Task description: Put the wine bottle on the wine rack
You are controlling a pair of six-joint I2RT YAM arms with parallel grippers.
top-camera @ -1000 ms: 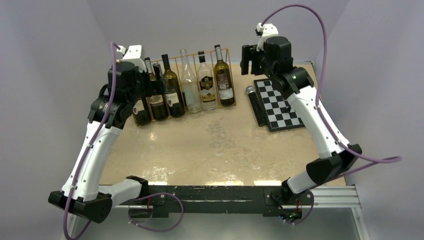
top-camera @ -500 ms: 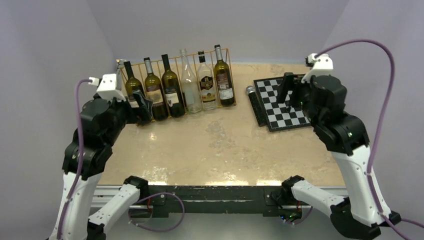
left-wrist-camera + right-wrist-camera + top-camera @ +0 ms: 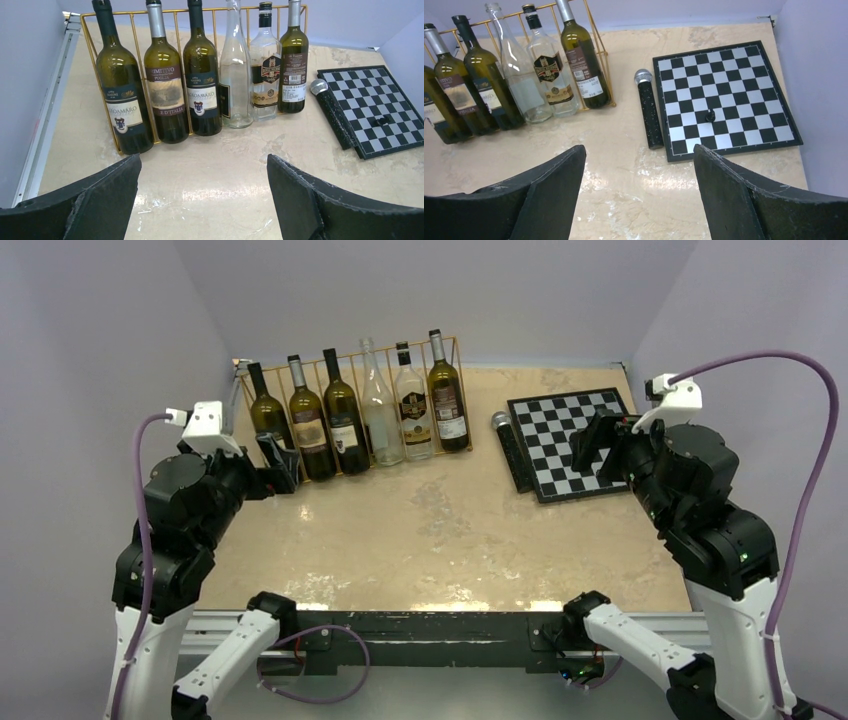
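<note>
From above, the gold wine rack (image 3: 345,352) stands at the far left of the surface (image 3: 440,530); six wine bottles (image 3: 345,425) stand upright in it, side by side; I see no bottle outside the rack. The left claw (image 3: 280,462) hangs just in front of the rack's left end, near the leftmost bottle (image 3: 268,415); it is wide open and holds nothing. The right claw (image 3: 598,445) hangs over the right part of the chessboard (image 3: 555,435) at the far right; it is open and empty too. A microphone (image 3: 508,452) lies along the board's left edge. From the left wrist, the two dark fingers (image 3: 100,200) sit far apart at the bottom, with only bare surface between them; all six bottles show inside the gold wires, and two are clear bottles (image 3: 236,75). From the right wrist, the fingers are spread wide, with nothing in the gap; one small black chess piece (image 3: 710,116) stands on the board. I think the putting step is done, because every bottle is in the rack and both claws are empty; the step in hand looks like getting clear. The next move calls for the left claw to go up and back toward the near edge without bumping the leftmost bottle; it is tall and could tip.
</note>
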